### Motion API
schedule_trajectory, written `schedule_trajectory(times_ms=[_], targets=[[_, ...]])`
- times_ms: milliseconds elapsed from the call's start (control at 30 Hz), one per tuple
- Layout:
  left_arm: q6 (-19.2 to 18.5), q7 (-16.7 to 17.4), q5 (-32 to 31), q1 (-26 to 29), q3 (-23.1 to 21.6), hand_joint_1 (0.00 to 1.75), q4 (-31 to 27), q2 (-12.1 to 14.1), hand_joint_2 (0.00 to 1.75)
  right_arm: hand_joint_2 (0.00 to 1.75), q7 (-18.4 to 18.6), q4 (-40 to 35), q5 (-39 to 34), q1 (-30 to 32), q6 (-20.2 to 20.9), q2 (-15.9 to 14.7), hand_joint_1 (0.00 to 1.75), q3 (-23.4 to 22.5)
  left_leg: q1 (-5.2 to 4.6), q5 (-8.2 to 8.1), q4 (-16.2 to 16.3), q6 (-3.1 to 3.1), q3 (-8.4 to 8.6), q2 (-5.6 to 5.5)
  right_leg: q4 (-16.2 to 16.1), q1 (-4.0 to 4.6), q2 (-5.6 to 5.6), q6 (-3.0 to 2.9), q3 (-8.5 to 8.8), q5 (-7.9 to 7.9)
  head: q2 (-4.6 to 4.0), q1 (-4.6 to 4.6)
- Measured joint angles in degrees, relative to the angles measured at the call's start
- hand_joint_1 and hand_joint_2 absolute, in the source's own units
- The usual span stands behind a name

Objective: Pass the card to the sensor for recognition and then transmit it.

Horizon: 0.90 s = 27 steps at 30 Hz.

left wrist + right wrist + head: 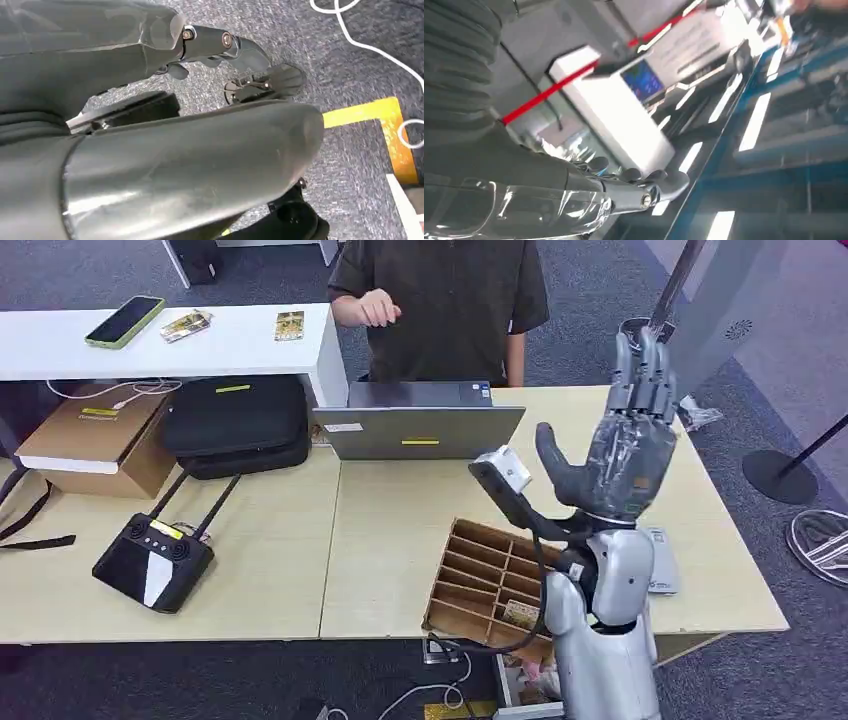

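My right hand (628,440) is raised high above the table's right part, fingers stretched straight up and thumb apart, with nothing in it. The right wrist view shows that hand (574,195) bare against ceiling lights. A card (520,614) lies in a compartment of the cardboard organiser (480,565) below the raised arm. A flat grey-white device (664,568) lies on the table just right of my forearm. Two more cards (187,325) (289,324) lie on the white desk. My left hand (175,150) hangs over the carpet, holding nothing.
A person (440,290) stands behind the laptop (420,425), one hand (376,308) lifted. A phone (125,320) lies on the white desk. A black bag (235,420), a cardboard box (95,435) and a black controller (155,560) occupy the table's left.
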Motion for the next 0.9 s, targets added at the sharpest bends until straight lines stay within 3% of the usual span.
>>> schedule_trajectory(times_ms=[233, 400, 467, 533, 600, 900], targets=[[0.64, -1.09, 2.08, 1.90, 1.86, 0.00, 0.00, 0.63, 0.00, 1.75, -1.18, -12.87, -0.17, 11.61, -7.00, -2.12, 0.00, -3.72, 0.01, -0.08, -0.01, 0.01, -0.01, 0.04, -0.01, 0.00, 0.02, 0.04, -0.02, -0.05, 0.00, 0.00], [0.79, -1.92, 2.89, 3.02, 3.37, 0.00, 0.00, 1.11, 0.00, 1.75, -7.11, -18.97, -4.85, 16.68, -7.31, -2.14, 0.00, -6.24, 0.01, -0.08, -0.01, 0.01, 0.00, 0.04, -0.01, 0.00, 0.02, 0.04, 0.00, -0.06, 0.00, 0.00], [0.50, -2.06, 2.91, 3.34, 3.98, 0.00, 0.00, 1.22, 0.00, 1.75, -12.34, -20.89, -8.15, 18.91, -7.31, -1.22, 0.00, -7.57, 0.01, -0.08, -0.02, 0.01, -0.02, 0.02, 0.00, 0.00, -0.02, 0.07, 0.01, -0.09, 0.00, 0.02], [0.18, -2.12, 2.87, 3.72, 4.26, 0.00, 0.00, 1.44, 0.00, 1.75, -21.09, -22.13, -12.12, 20.31, -7.31, 1.21, 0.00, -9.94, 0.01, -0.08, -0.03, 0.01, 0.01, 0.06, 0.00, 0.00, 0.04, 0.06, 0.00, -0.08, 0.00, 0.00], [0.13, -2.16, 2.69, 3.84, 4.35, 0.00, 0.00, 1.57, 0.00, 1.75, -24.89, -23.24, -14.13, 21.20, -7.31, 2.64, 0.00, -12.21, 0.01, -0.08, -0.03, 0.01, -0.01, 0.04, 0.00, 0.00, 0.01, 0.07, 0.01, -0.08, 0.00, -0.02], [1.14, -2.75, 2.39, 4.23, 5.38, 0.00, 0.00, 2.05, 0.00, 1.75, -27.73, -26.90, -18.09, 22.70, -7.31, 3.47, 0.00, -17.47, -0.02, -0.09, -0.02, 0.03, 0.00, 0.04, -0.01, -0.01, 0.01, 0.08, 0.04, -0.07, 0.00, 0.00]])
